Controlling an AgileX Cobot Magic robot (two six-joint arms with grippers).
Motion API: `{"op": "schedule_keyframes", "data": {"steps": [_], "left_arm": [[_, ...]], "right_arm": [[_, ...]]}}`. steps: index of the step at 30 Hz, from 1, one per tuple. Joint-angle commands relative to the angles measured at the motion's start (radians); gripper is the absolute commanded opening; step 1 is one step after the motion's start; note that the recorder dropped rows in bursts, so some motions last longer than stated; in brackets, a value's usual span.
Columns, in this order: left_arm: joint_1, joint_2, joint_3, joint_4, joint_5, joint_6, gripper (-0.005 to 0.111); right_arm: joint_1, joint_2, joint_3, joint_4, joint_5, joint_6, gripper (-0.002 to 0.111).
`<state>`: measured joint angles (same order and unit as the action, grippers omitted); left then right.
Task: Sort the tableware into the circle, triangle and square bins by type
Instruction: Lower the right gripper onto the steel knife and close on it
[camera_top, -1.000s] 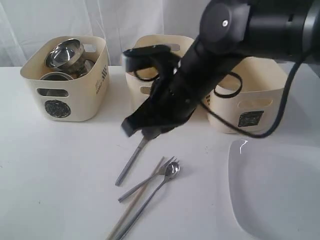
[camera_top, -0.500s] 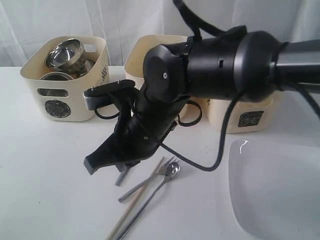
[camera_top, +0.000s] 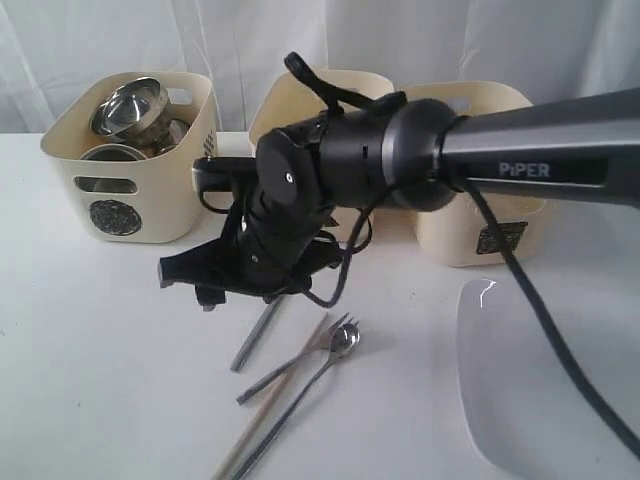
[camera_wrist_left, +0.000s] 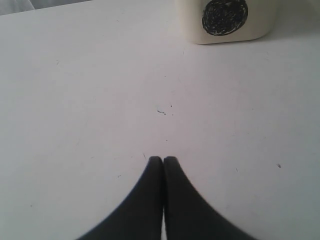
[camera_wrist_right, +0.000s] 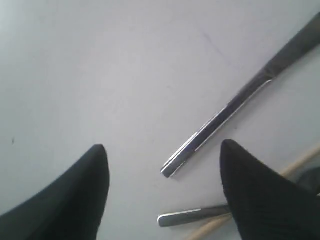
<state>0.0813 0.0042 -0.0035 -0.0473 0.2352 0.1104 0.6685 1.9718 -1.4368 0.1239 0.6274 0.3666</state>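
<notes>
My right gripper (camera_top: 210, 288) hangs low over the table, just left of the steel knife (camera_top: 256, 334), and reaches across from the right. Its jaws stand wide open and empty (camera_wrist_right: 164, 148), with the knife handle's end (camera_wrist_right: 219, 121) lying between them on the table. A fork (camera_top: 296, 358), a spoon (camera_top: 302, 392) and a wooden chopstick (camera_top: 262, 418) lie beside the knife. The fork's handle end (camera_wrist_right: 190, 216) shows near one fingertip. My left gripper (camera_wrist_left: 163, 159) is shut and empty over bare table, near the circle bin (camera_wrist_left: 225, 20).
The circle bin (camera_top: 128, 170) at the back left holds steel bowls (camera_top: 128, 105). A middle bin (camera_top: 300, 95) has its mark hidden by the arm. The square bin (camera_top: 490, 215) stands at the right. A large white plate (camera_top: 545, 385) lies at the front right.
My right arm has swung left and lowered toward the knife handle. Its jaws went from shut to wide open. The left gripper has not moved.
</notes>
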Motion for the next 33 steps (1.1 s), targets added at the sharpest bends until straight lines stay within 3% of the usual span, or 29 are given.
{"op": "schedule_keyframes", "data": {"steps": [1, 5, 11, 23, 33], "left_arm": [[-0.001, -0.004, 0.003, -0.011, -0.001, -0.001, 0.000], [-0.001, -0.004, 0.003, -0.011, -0.001, -0.001, 0.000], [-0.001, -0.004, 0.003, -0.011, -0.001, -0.001, 0.000], [-0.001, -0.004, 0.003, -0.011, -0.001, -0.001, 0.000], [-0.001, -0.004, 0.003, -0.011, -0.001, -0.001, 0.000]], "right_arm": [[-0.051, 0.118, -0.173, -0.048, 0.277, 0.112, 0.061], [-0.055, 0.212, -0.304, -0.056, 0.308, 0.112, 0.061], [-0.055, 0.297, -0.381, -0.258, 0.417, 0.112, 0.061], [-0.052, 0.312, -0.382, -0.180, 0.316, 0.140, 0.060], [-0.052, 0.318, -0.382, -0.187, 0.443, 0.179, 0.058]]}}
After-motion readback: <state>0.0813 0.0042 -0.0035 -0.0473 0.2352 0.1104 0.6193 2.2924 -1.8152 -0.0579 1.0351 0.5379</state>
